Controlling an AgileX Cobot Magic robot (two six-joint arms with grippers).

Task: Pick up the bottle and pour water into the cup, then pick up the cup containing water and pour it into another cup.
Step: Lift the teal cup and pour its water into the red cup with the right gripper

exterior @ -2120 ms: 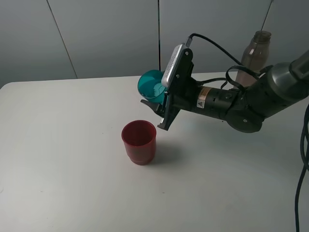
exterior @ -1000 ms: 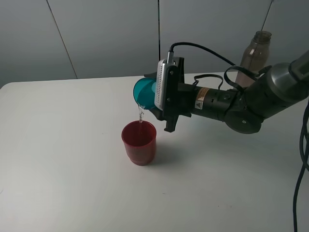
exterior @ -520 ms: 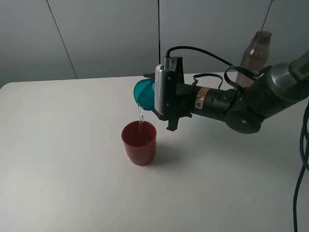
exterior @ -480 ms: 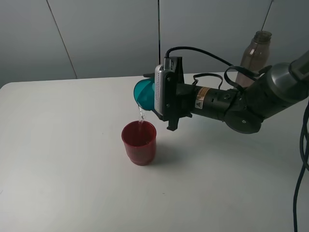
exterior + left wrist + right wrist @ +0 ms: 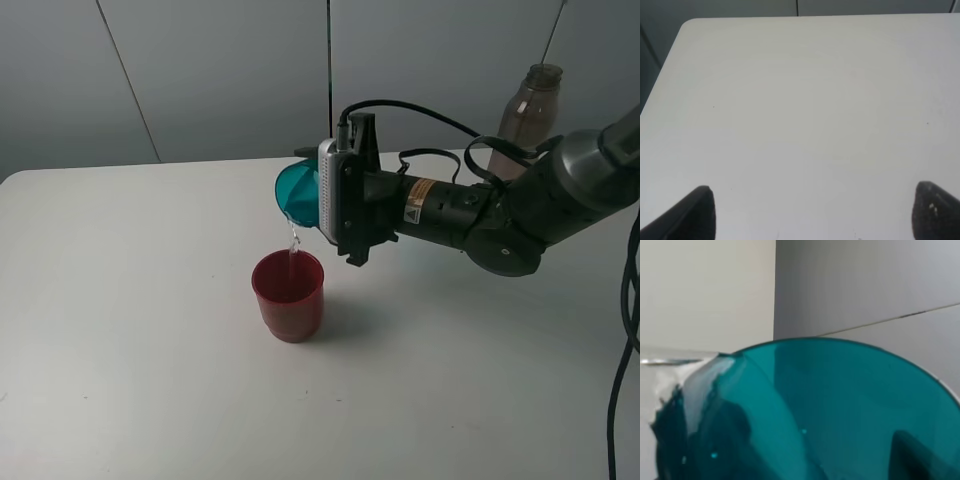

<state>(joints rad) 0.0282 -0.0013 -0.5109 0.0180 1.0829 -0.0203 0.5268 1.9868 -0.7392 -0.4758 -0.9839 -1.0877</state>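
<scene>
In the high view we are mid second pour: the right gripper (image 5: 322, 198), arm stretched level and wrist rolled, clamps the teal cup (image 5: 296, 192) tipped over the red cup (image 5: 288, 293). The bottle (image 5: 528, 115) stands behind the arm. Next we likely need more tilt to empty the cup.

The left wrist view shows the left gripper (image 5: 812, 215) spread, empty, above the table (image 5: 800, 100).

In the right wrist view the teal cup (image 5: 840, 410) fills the picture.

— Is there anything to read here?

— Only one sticker (image 5: 414, 200). It sits on the black tube of the right arm (image 5: 480, 215), the arm that holds the teal cup (image 5: 297, 190).

— What does it say?

— It shows a dark warning triangle on a white patch. Beside that is an orange patch. Any print is too small to make out, so no word, brand or number can be read.

— And the two wrist views?

— No legible writing in either.
</scene>
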